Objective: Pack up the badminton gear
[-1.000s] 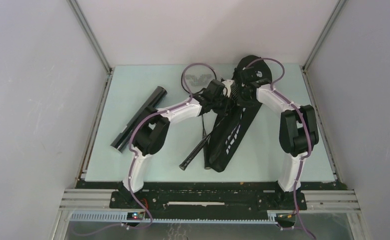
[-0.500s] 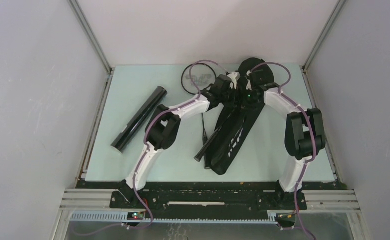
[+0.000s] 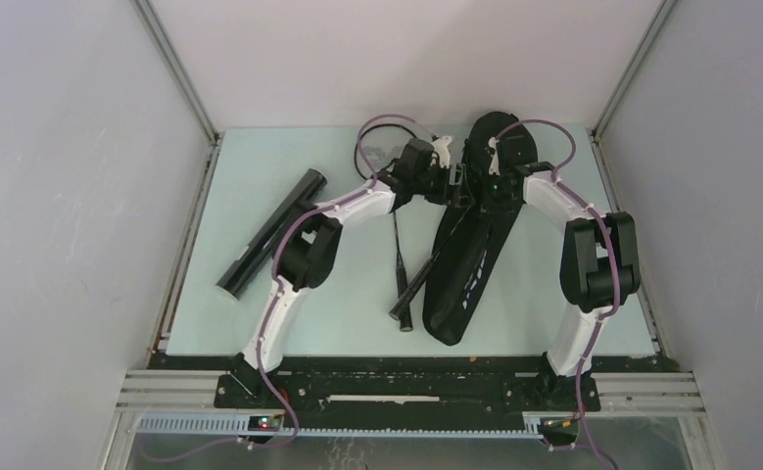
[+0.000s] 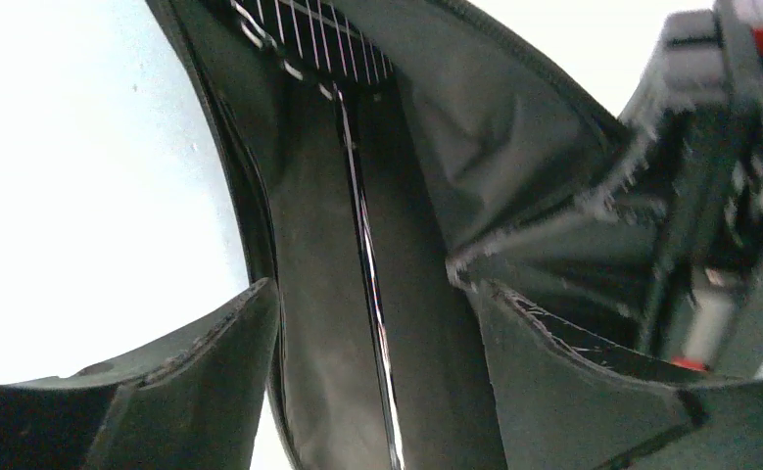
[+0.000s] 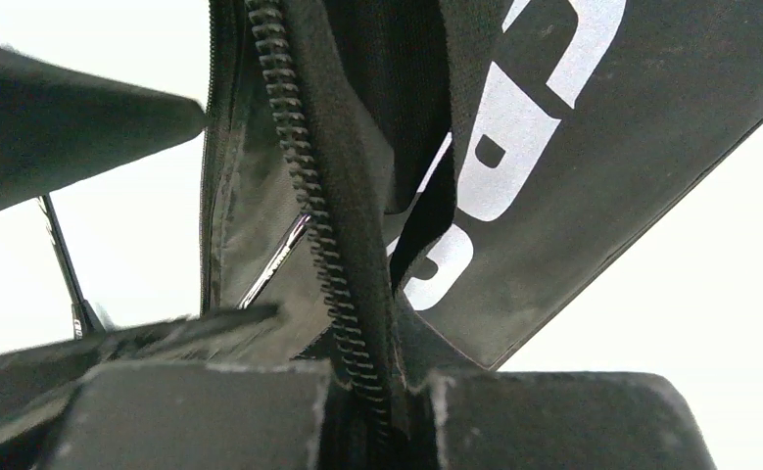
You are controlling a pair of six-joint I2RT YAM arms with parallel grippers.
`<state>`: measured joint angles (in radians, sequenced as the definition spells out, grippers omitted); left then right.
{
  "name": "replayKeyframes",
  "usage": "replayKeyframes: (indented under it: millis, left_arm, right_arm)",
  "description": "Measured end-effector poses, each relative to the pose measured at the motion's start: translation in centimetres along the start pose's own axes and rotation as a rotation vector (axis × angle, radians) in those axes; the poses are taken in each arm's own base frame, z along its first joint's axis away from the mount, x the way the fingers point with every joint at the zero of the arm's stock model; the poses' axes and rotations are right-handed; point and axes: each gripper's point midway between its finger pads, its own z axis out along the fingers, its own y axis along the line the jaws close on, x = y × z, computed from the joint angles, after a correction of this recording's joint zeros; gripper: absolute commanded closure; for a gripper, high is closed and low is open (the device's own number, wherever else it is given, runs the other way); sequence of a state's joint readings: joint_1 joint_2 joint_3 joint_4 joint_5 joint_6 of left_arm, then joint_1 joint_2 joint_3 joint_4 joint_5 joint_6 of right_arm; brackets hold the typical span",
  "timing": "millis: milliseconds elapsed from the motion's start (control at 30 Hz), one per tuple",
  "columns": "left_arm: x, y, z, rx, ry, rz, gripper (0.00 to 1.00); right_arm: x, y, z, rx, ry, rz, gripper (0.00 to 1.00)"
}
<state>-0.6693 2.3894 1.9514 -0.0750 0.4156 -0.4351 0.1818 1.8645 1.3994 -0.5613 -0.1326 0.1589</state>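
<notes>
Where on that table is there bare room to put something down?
Free: the far-left corner beyond the tube; the strip between the bag and the right arm. Crowded: the far middle, where the left arm reaches over bag and rackets.

Bag (image 3: 470,250) is matt black woven cloth, its zip (image 5: 313,196) a coil of dull black plastic teeth and its lettering (image 5: 514,127) a smooth white print; racket shaft (image 4: 365,255) and tube (image 3: 271,232) show a glossy black finish; bench (image 3: 553,294) is smooth, matt, pale green.
</notes>
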Motion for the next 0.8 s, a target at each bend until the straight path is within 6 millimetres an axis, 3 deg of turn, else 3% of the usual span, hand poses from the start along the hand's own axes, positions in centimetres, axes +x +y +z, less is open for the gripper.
replayKeyframes:
  millis: [167,367,433,500,667,800]
  left_arm:
    - [1.1,-1.3,-4.4,0.027,0.056,0.080,0.18]
    - [3.4,-4.4,-12.9,0.045,0.087,0.242,0.16]
    - [4.7,-4.6,-14.7,0.045,0.098,0.280,0.16]
    - [6.6,-4.3,-15.6,0.044,0.134,0.298,0.15]
    - [13.0,-2.6,-15.1,0.039,0.290,0.302,0.14]
    - [16.2,-2.8,-14.5,0.057,0.374,0.310,0.25]
  right_arm:
    - [-0.2,-0.7,-0.1,0.000,-0.002,-0.003,1.00]
    - [-0.4,-1.4,-0.2,-0.001,-0.005,0.002,1.00]
    - [-0.4,-1.4,-0.2,-0.007,-0.004,-0.001,1.00]
    - [-0.4,-1.4,-0.2,-0.012,-0.004,-0.006,1.00]
    - [-0.4,-1.4,-0.3,-0.022,-0.002,-0.012,1.00]
    - [-0.3,-1.3,-0.3,-0.031,0.000,-0.011,1.00]
